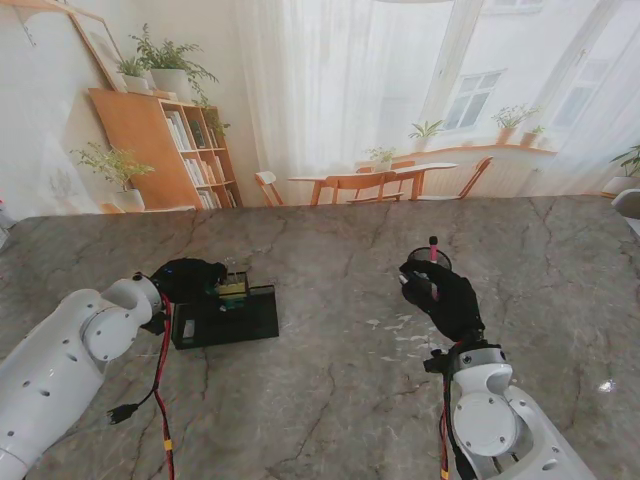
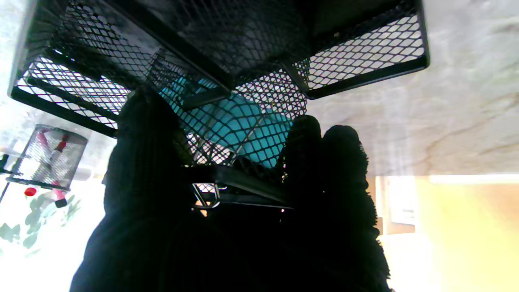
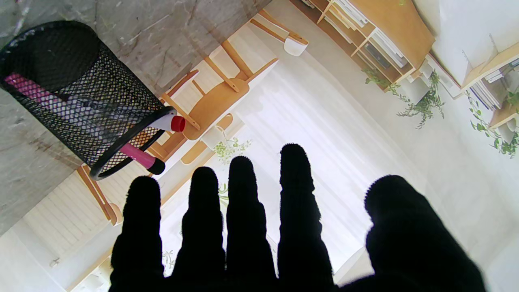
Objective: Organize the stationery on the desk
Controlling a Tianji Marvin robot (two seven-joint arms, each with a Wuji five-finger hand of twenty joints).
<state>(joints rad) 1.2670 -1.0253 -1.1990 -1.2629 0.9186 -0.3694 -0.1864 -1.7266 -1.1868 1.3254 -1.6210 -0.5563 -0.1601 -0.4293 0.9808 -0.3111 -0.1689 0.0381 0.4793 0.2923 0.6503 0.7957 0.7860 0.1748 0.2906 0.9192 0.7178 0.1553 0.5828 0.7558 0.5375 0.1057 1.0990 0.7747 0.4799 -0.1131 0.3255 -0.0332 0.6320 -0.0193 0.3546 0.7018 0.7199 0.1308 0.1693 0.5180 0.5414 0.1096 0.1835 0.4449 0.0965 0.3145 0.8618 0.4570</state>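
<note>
From the stand camera, your left hand [image 1: 190,280] sits over the far left corner of the black wire-mesh desk organiser tray [image 1: 225,318], fingers curled down at its rim; something yellow-green shows just beside the fingertips, too small to name. Your right hand [image 1: 440,295] is on the other side of the grey marble table [image 1: 330,400], well apart from the tray, raised with the round black mesh pen cup [image 1: 432,262] just beyond its fingertips.

Through the left wrist camera, the gloved fingers [image 2: 304,162] appear closed around the tray's small mesh compartment, where a teal object [image 2: 239,121] lies. I judge the hand to be holding the tray by that compartment, though the dark glove hides the contact.

Through the right wrist camera, the fingers [image 3: 241,202] are spread wide and hold nothing. The pen cup stands off to the little-finger side, with a pink marker [image 3: 138,156] and a red-capped pen [image 3: 172,123] poking past its rim.

The risk: if you let go with the tray off the table, it may tip or fall. A sweep of the spread right hand could also tip the cup.
</note>
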